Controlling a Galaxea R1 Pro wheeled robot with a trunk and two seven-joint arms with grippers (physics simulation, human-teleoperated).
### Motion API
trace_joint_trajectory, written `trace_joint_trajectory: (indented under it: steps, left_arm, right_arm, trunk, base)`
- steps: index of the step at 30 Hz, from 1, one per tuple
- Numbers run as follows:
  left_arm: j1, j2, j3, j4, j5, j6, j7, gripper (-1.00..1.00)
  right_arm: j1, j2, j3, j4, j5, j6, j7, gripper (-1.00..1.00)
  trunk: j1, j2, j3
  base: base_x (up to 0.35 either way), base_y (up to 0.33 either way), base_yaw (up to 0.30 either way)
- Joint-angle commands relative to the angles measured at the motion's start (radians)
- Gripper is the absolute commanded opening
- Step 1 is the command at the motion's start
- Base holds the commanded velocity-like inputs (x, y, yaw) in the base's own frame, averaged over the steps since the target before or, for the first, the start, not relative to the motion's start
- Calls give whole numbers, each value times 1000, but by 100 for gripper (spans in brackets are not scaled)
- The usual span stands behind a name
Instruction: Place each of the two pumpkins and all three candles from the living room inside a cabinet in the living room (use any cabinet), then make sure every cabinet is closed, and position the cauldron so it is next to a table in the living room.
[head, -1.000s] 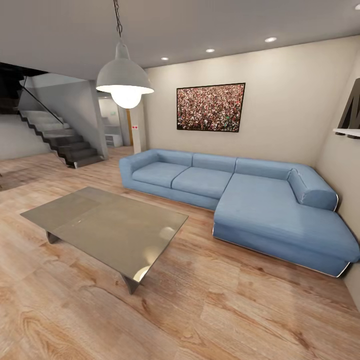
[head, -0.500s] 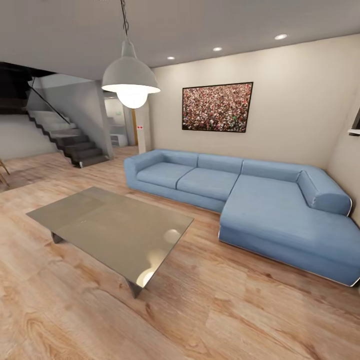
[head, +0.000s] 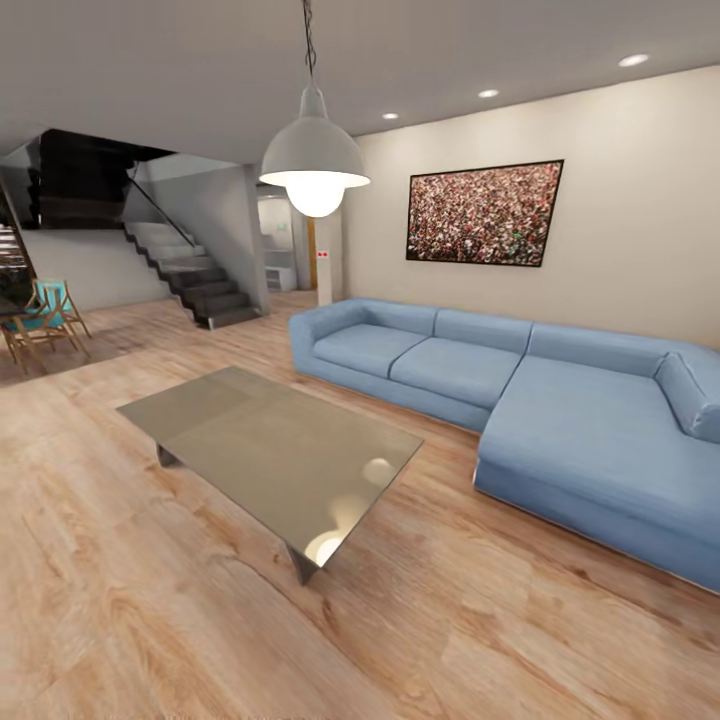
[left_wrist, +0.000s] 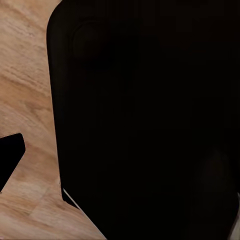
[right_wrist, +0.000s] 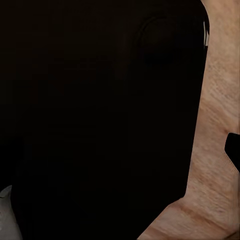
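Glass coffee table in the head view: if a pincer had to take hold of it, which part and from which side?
Probably the thin edge of the grey rectangular glass-topped coffee table, approached from its near long side over the bare wooden floor. The top is a flat slab overhanging its legs, so jaws could close above and below it. The blue sectional sofa crowds the far side.

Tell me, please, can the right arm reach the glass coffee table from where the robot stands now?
Probably not: the coffee table stands some way ahead across open wooden floor, so the robot would likely need to drive closer.
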Motion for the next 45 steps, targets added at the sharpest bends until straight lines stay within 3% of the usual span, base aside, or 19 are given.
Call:
trace_joint_trajectory:
  steps: [1,14,18,26,29,30,32,35,36,39,42,45]
  left_arm:
    - [0,0,0,0,0,0,0,100]
    - [0,8,1,1,-6,-1,1,100]
    - [0,5,4,1,0,-2,1,100]
    - [0,-6,6,-3,2,-7,1,100]
    - [0,-9,8,-44,3,-2,1,100]
    - [0,-9,10,-105,8,14,2,100]
    - [-1,-6,31,-170,40,53,2,100]
    - [-6,9,90,-265,145,156,3,100]
    - [-8,14,98,-283,162,171,4,100]
    - [-15,46,123,-406,238,220,14,100]
    - [-28,65,130,-519,261,240,73,100]
    - [-67,93,132,-560,269,240,141,100]
  right_arm:
    - [0,0,0,0,0,-1,0,100]
    - [0,-2,-11,0,-16,-5,-3,100]
    - [0,-1,-9,0,-16,-14,-42,100]
    - [0,5,-6,0,-12,-221,-73,100]
    - [0,9,-8,-1,-14,-242,-72,100]
    - [0,11,-9,-3,-12,-251,-70,100]
    - [-5,18,-6,-18,-5,-259,-68,100]
    - [-10,25,0,-111,1,-256,-62,100]
    - [-11,26,0,-135,1,-254,-61,100]
    - [-15,33,2,-310,1,-176,-59,100]
    - [-18,71,6,-535,2,20,-61,100]
    - [-25,101,8,-723,1,167,-65,100]
  trunk:
    - [0,0,0]
    - [0,0,-1]
    - [0,0,-4]
    - [0,0,-11]
    - [0,0,-15]
    - [0,0,-16]
    - [0,0,-19]
    - [0,0,-22]
    - [0,0,-23]
    - [0,0,-26]
    - [0,0,-30]
    - [0,0,-33]
  base:
    - [-3,0,272]
    - [0,0,272]
    - [0,0,241]
    - [0,0,203]
    - [0,0,184]
    - [0,0,188]
    - [0,0,203]
    - [0,0,226]
    - [0,0,234]
    - [0,0,237]
    - [0,0,235]
    - [0,0,213]
